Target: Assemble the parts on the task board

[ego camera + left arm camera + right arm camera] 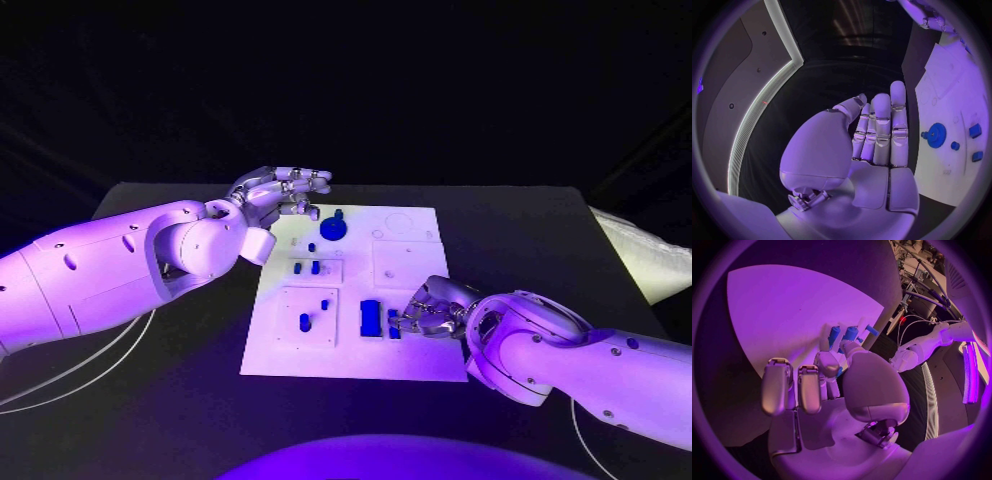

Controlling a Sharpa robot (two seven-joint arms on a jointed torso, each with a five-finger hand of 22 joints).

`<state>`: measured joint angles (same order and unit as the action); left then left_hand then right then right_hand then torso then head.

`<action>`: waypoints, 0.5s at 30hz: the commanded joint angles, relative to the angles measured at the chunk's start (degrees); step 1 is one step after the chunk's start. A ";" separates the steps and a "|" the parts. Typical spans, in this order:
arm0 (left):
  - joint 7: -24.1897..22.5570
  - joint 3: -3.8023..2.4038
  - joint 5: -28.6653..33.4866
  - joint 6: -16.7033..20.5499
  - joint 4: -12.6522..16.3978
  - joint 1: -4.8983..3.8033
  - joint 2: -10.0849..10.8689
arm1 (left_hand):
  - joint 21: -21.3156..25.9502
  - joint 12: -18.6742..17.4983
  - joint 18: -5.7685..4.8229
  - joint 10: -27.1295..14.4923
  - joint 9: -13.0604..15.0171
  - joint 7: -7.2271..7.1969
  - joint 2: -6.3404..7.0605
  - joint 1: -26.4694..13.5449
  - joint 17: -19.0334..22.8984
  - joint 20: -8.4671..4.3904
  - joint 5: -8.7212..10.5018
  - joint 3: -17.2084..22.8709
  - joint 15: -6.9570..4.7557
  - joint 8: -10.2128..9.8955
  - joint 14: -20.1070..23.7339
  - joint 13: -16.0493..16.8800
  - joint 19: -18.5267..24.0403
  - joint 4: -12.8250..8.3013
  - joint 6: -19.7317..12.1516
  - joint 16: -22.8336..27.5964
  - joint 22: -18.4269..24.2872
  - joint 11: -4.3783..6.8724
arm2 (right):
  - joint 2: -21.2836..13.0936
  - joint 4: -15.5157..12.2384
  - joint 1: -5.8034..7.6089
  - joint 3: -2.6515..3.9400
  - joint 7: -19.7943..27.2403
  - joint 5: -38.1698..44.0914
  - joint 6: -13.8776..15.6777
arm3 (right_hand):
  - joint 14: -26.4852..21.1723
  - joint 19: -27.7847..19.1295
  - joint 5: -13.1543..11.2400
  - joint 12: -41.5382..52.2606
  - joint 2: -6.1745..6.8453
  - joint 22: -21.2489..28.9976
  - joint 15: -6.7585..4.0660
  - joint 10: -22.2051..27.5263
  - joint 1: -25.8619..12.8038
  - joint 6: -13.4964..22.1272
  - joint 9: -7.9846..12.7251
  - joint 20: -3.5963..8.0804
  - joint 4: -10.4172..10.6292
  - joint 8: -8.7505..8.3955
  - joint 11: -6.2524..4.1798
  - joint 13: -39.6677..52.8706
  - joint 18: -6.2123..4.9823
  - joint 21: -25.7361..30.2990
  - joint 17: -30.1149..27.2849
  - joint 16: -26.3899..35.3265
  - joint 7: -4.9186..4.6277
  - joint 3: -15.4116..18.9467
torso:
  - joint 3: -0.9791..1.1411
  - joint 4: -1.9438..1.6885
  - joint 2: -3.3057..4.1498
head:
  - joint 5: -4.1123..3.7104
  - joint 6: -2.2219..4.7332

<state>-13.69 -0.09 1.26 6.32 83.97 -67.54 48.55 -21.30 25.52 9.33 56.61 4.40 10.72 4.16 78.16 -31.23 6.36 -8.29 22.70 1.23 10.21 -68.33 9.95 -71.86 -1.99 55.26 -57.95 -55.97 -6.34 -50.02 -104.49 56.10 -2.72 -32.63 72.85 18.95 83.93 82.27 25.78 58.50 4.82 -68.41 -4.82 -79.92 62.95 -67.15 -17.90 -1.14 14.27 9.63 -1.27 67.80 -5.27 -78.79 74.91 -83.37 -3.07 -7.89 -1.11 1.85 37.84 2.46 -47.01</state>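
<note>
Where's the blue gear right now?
In the head view, the gear sits at the board's far left end, just beside the left hand.

One white board (411,262) lies on the counter (534,230). On it I count one round blue gear (333,228), one long blue block (371,318), and about five small blue parts (304,322); more may sit hidden under the right hand (433,308). Two hands: left (281,190) and right.
</note>
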 commanded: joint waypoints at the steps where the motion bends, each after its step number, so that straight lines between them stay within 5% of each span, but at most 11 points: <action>1: -0.16 -0.02 -0.29 -1.23 0.03 0.01 -0.14 | 0.27 0.32 0.98 -0.37 0.01 0.17 -0.10 -0.20 -0.04 0.35 -0.25 0.01 0.06 0.34 0.45 0.04 -0.05 -0.47 -0.42 -0.21 0.05 0.02 | 0.11 -0.12 -0.02 -0.01 0.26 0.97 -0.81 | 4.35 0.42 -3.16 -0.11 -0.10 -0.03 -0.12 -0.16 -0.84 0.21 -0.17 -0.11 0.60 -0.11 0.15 0.14 1.09 -0.19 5.86 -0.10 -0.18 1.73 | -0.01 -0.02 0.01 | -0.05 -0.03; 4: -0.15 -0.02 -0.29 -1.24 0.01 0.01 -0.14 | 0.27 0.32 0.98 -0.37 0.01 0.17 -0.10 -0.20 -0.04 0.35 -0.25 0.01 0.06 0.34 0.45 0.04 -0.05 -0.47 -0.42 -0.21 0.05 0.02 | -0.03 -0.14 -0.02 -0.01 0.33 1.37 -0.75 | 4.35 0.38 -5.84 -0.12 -0.19 0.01 -0.12 -0.14 -1.08 0.26 -0.33 -0.10 1.21 -0.07 0.15 0.26 1.07 -0.15 5.88 -0.11 -0.16 3.33 | 0.00 -0.02 0.02 | -0.05 -0.10; 10: -0.13 -0.02 -0.29 -1.24 -0.01 0.01 -0.11 | 0.27 0.32 0.98 -0.37 0.01 0.17 -0.10 -0.20 -0.04 0.35 -0.25 0.01 0.06 0.34 0.45 0.04 -0.05 -0.47 -0.42 -0.21 0.05 0.02 | -0.56 -0.21 -0.02 -0.01 1.13 2.05 -1.32 | 4.33 0.33 -7.09 -0.19 -0.32 0.06 -0.12 -0.06 0.29 0.37 -0.48 -0.08 0.71 -0.04 0.15 0.35 1.06 -0.09 5.80 -0.04 -0.15 4.40 | 0.03 0.02 -0.02 | -0.03 -0.12; 15: -0.13 -0.02 -0.29 -1.23 0.02 0.01 0.05 | 0.27 0.32 0.98 -0.37 0.01 0.17 -0.10 -0.20 -0.04 0.35 -0.25 0.01 0.06 0.34 0.45 0.04 -0.05 -0.47 -0.42 -0.21 0.05 0.02 | -1.01 -0.02 -0.03 -0.01 2.90 2.35 -2.55 | 4.33 0.27 -12.99 -0.26 -1.40 0.08 -0.11 0.03 3.80 0.49 -0.75 -0.04 -1.29 0.04 0.18 0.50 1.04 -0.03 5.80 -0.02 -0.24 5.39 | 0.04 0.09 -0.01 | -0.02 -0.17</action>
<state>-13.57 -0.09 1.22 6.23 83.92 -67.54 48.62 -21.30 25.52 9.32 56.61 4.40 10.72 4.16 78.16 -31.24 6.36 -8.29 22.70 1.23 10.21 -68.33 9.95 -71.86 -1.99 55.27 -57.95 -55.97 -6.33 -50.95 -104.56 56.10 -2.73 -31.68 73.99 18.15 83.93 82.27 13.15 58.50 3.45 -68.39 -4.82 -79.92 66.44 -66.96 -18.62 -1.14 13.23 9.62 -1.26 68.27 -5.28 -78.79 74.90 -83.37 -3.25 -2.44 -1.09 1.86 37.84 2.40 -47.15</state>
